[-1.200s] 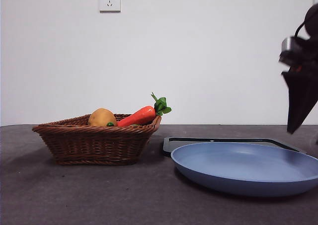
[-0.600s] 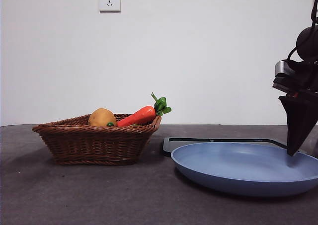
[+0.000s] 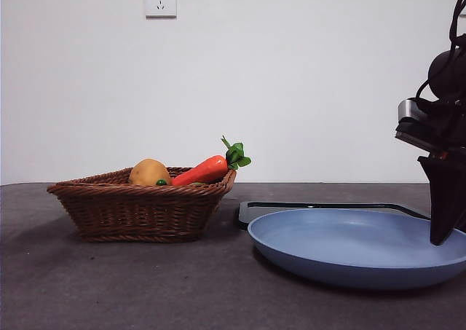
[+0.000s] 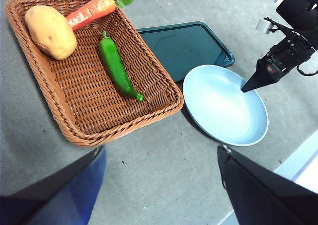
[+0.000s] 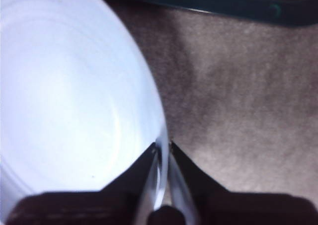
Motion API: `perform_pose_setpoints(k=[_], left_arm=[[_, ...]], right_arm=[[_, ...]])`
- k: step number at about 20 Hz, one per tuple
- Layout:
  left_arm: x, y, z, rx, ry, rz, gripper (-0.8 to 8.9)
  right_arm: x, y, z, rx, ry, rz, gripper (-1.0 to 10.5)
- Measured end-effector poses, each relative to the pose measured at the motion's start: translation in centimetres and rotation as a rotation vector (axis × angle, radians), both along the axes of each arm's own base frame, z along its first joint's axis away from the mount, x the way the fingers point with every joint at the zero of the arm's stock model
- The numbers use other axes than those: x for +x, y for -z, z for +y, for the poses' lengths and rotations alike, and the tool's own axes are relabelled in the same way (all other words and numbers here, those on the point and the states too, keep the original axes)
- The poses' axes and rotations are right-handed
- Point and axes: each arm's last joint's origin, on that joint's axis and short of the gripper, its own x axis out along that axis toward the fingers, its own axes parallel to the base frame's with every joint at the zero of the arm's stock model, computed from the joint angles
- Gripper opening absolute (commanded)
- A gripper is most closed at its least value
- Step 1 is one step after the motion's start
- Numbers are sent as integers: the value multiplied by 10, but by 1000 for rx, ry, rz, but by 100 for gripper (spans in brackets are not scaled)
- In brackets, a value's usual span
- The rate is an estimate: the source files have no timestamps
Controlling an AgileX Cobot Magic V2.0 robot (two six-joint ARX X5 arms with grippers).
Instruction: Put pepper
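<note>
Since a second ago: my right gripper (image 3: 445, 232) has dropped from above the plate's far side down onto its rim, and the plate (image 3: 342, 261) has slid a touch toward the basket.
Pepper: the pepper (image 4: 118, 67) lies untouched on the floor of the wicker basket (image 4: 59, 111), slantwise, just beside the potato (image 4: 49, 30) and the carrot (image 4: 91, 10), its curved tip toward the plate side.
Right gripper: jaws nearly closed, pinching the plate's thin edge between them, as the right wrist view shows; nothing else held.
Left gripper: hovers high over the table with jaws wide apart, empty.
Step in hand: I judge I am gripping the plate to reposition or steady it before the pepper goes on it.
How to do it well: I would keep the pinch square on the rim and drag low and slowly, because a thin glossy edge may slip out.
Watch for: the dark tray (image 4: 186, 46) just behind the plate; a push that way could ride the plate onto its lip.
</note>
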Motion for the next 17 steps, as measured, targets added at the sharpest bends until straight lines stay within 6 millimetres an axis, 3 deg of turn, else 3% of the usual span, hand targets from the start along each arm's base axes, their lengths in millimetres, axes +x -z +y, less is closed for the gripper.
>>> perform_pose_setpoints(k=[5,10,14,17], left_arm=[[1,-1,0,5,-19,-6,389],[12,-9,-9,5,-42,-43,389],[47,-21,-30,67,-39,-3,389],[86,-26,-54,131,-33,17,389]], right_arm=[[-4,-10,0,6,8,-12,5],[-30,-64,-4,12,29,-170,5],[-61,-102,-7,29,45,-291,5],[-80,-123,-8,45,67,-371,5]])
